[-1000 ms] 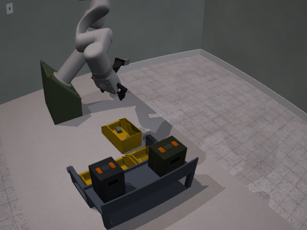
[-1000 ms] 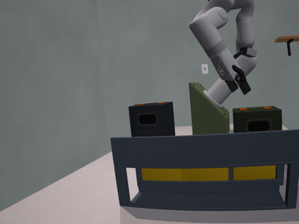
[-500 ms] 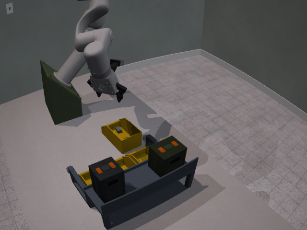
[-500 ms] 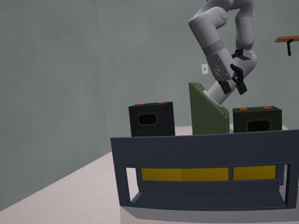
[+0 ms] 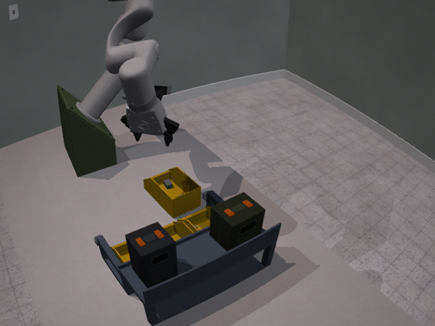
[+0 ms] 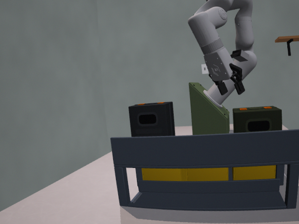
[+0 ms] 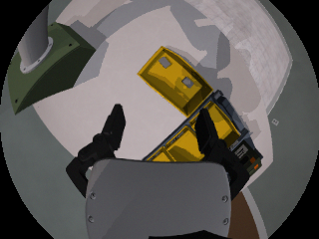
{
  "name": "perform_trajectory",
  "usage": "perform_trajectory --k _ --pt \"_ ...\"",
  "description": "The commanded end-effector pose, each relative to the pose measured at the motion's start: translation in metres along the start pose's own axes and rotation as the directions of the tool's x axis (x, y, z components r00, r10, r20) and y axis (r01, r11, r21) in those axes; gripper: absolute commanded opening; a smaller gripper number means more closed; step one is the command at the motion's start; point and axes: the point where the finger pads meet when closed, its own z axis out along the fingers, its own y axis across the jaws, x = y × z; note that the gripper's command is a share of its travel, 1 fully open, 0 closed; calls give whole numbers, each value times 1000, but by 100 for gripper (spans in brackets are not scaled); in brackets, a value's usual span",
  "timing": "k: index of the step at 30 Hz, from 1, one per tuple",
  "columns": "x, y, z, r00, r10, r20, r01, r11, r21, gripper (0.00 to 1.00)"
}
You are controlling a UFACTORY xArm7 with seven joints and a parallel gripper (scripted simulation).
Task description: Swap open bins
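Over the table, the gripper is spread wide and empty, above a loaded bin.

Across the lower part of the top view, the table top [image 5: 52, 196] [image 6: 72, 183] [image 7: 90, 134] carries a blue-grey shelf [image 5: 211, 266] [image 6: 205, 150] [image 7: 235, 114]. The grey arm [image 5: 136, 80] [image 6: 202, 26] [image 7: 35, 35] rises from a green pedestal [image 5: 92, 154] [image 6: 205, 118] [image 7: 60, 75] and bends down again. On the shelf's upper board stand a black case [image 5: 140, 259] [image 6: 149, 130] and a dark green case [image 5: 219, 227] [image 6: 238, 125] [image 7: 249, 164], well apart, each with orange latches.

The open yellow bin [image 5: 185, 206] [image 7: 172, 79] sits upright on the table, near the shelf's front, with its taller end toward the shelf. Three yellow shelf bins [image 5: 179, 229] [image 6: 207, 174] [image 7: 184, 144] stand in a row on the shelf; I cannot tell which is the empty one.

The gripper [image 5: 152, 142] [image 6: 231, 93] [image 7: 160, 115] hangs above the table, fingers fully apart, holding nothing. Smallest are the grey parts [image 5: 168, 183] [image 7: 187, 82] inside the table bin; the wrist view shows two, apart from each other.
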Motion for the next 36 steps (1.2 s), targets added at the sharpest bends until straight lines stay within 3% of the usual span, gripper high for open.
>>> perform_trajectory --k 1,36 --pt "-4 0 -3 999 -28 16 28 1000 2 100" --pt "-17 -1 -8 988 -138 63 136 990 23 100"
